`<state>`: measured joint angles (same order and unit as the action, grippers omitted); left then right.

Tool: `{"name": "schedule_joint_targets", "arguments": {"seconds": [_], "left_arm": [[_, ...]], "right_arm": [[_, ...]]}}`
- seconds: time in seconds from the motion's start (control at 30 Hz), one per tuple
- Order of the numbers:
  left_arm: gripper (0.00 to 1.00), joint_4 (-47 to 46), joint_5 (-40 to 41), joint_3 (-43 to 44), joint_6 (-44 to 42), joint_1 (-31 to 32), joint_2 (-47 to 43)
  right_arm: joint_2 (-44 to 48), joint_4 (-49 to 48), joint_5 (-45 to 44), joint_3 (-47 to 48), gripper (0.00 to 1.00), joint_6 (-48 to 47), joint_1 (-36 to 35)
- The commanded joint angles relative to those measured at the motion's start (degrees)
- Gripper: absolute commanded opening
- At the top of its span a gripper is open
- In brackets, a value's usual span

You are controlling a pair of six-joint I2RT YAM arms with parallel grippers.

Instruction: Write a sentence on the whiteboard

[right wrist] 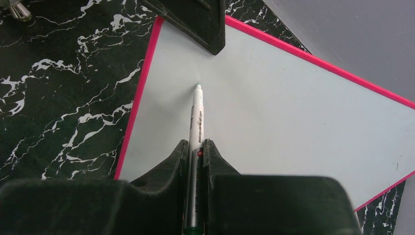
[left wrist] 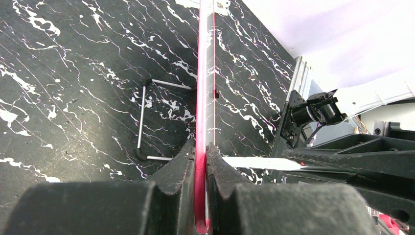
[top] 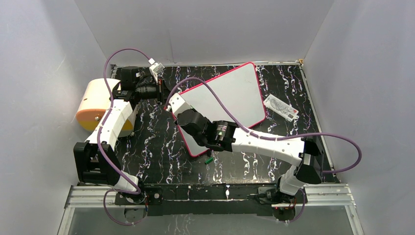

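The whiteboard (top: pixel 235 95) stands slanted on the marbled table, white with a pink-red rim. My left gripper (top: pixel 160 91) is shut on its far-left corner; in the left wrist view the rim (left wrist: pixel 203 73) runs edge-on between the jaws of the left gripper (left wrist: pixel 200 147). My right gripper (right wrist: pixel 195 143) is shut on a white marker (right wrist: pixel 197 117), whose tip rests on or just above the whiteboard (right wrist: pixel 293 107) near that corner. From above, the right gripper (top: pixel 175 102) hangs over the board's left end. No sentence shows on the bare white face.
A small green cap (top: pixel 209 160) lies by the board's near corner. A white packet with a red mark (top: pixel 281 107) sits to the board's right. A yellow and white roll (top: pixel 95 103) stands at the left wall. A thin wire stand (left wrist: pixel 144 122) is behind the board.
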<state>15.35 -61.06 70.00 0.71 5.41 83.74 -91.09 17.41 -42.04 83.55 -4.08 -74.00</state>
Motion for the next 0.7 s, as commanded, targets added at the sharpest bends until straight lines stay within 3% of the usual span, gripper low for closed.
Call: {"name": "schedule_joint_targets", "arguments": {"seconds": [0.0,0.67], "left_arm": [[0.0,2.6,2.3,-1.9,-2.1,0.6,-0.8],[0.0,2.5,1.7,-1.9,-1.8,0.6,-0.8]], "right_arm": [[-1.0,-1.5,-2.4,3.5,0.0,-0.6,-0.3],[-2.2,-1.5,0.2,4.8,0.0,-1.6,-0.3]]}}
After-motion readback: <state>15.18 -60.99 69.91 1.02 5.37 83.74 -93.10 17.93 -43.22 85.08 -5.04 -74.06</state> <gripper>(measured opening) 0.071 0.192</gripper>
